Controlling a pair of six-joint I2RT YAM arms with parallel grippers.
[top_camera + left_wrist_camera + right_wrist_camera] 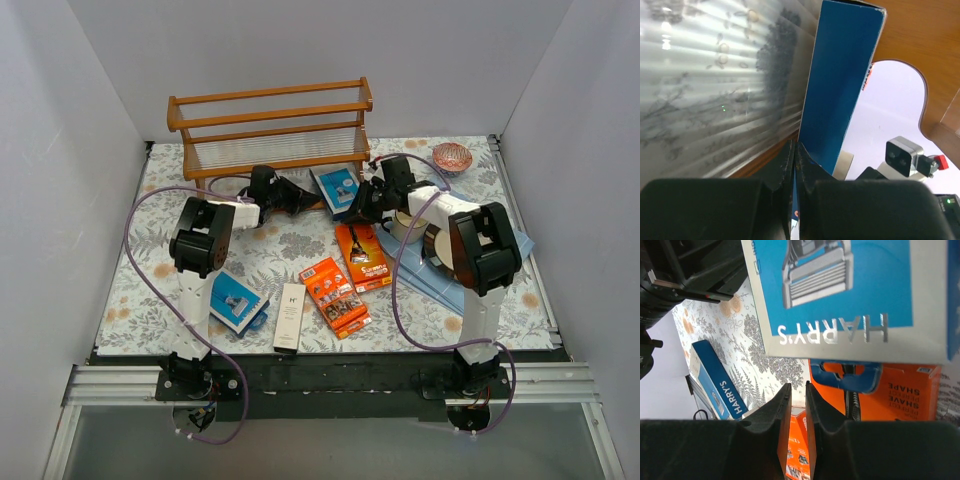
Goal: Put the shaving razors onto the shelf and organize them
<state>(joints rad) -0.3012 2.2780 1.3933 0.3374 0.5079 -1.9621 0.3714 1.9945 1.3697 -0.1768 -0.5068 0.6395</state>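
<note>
The wooden shelf [270, 130] stands at the back. My left gripper [305, 197] is shut and empty beside a blue razor pack [337, 185], on edge in front of the shelf's lower right end. In the left wrist view the gripper's closed tips are in front of the pack [840, 90] beside the ribbed board [715, 90]. My right gripper [358, 205] is just right of the pack; its jaws [798, 385] stand a narrow gap apart, empty, just short of the pack's face [850, 295]. A second blue pack [237, 300], a white box [290, 315] and two orange packs [335, 295] [362, 255] lie on the mat.
A pink bowl [452, 157] sits at the back right. A blue cloth [455, 265] with round objects on it lies under my right arm. White walls close in the back and both sides. Purple cables loop over both arms.
</note>
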